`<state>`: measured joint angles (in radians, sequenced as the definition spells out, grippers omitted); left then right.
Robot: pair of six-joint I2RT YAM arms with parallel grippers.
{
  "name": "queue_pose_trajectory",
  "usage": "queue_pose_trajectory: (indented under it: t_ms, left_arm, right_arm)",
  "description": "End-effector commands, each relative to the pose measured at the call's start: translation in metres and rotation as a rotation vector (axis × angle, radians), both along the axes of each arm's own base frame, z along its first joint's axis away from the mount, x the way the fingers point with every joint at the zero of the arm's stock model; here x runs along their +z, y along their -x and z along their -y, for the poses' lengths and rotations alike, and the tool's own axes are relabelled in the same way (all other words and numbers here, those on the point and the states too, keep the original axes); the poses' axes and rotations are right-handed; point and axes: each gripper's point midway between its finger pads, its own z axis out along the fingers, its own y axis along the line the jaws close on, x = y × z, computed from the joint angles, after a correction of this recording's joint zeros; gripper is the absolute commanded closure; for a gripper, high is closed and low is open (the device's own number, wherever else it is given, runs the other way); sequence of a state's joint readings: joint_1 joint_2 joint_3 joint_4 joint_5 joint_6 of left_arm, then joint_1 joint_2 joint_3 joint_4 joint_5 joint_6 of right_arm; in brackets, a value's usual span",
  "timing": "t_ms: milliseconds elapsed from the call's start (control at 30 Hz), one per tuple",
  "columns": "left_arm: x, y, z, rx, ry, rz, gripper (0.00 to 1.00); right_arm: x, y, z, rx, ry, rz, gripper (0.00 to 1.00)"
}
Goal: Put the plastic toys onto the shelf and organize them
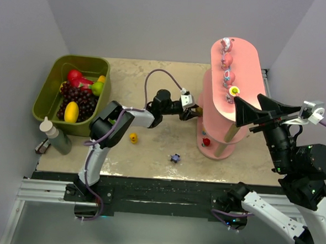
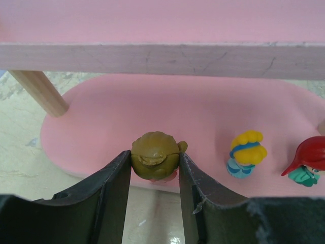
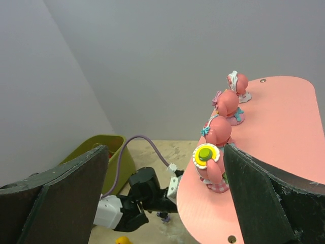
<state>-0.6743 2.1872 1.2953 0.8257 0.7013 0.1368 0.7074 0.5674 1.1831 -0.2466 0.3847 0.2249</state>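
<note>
My left hand (image 1: 191, 112) grips a brown-haired toy (image 2: 154, 150) at the rim of a lower board of the shelf (image 2: 152, 109). My right hand (image 3: 166, 148) is spread wide, empty, beside the shelf's top board and its four pink toys (image 3: 221, 131).

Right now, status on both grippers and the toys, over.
Left gripper shut on brown-haired toy, at edge of lower shelf board. Right gripper open, empty, beside top-board toys. Yellow toy, purple toy loose on table. Nothing blocking that board.

Bright even light, soft shadows, sharp focus
</note>
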Motion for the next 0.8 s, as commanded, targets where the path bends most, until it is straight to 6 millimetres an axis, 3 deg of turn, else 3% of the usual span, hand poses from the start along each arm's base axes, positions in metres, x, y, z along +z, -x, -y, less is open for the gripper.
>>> queue_pose_trajectory:
  t_ms: [0,767]
  left_arm:
    - [0.002,0.002,0.009,-0.058,0.002,0.036,0.76]
    - [-0.027,0.006,0.039,-0.118,-0.104,0.027,0.74]
  right_arm:
    - [0.017,0.003,0.007,-0.020,-0.051,0.037,0.02]
    - [0.025,0.011,0.014,-0.020,-0.056,0.064,0.02]
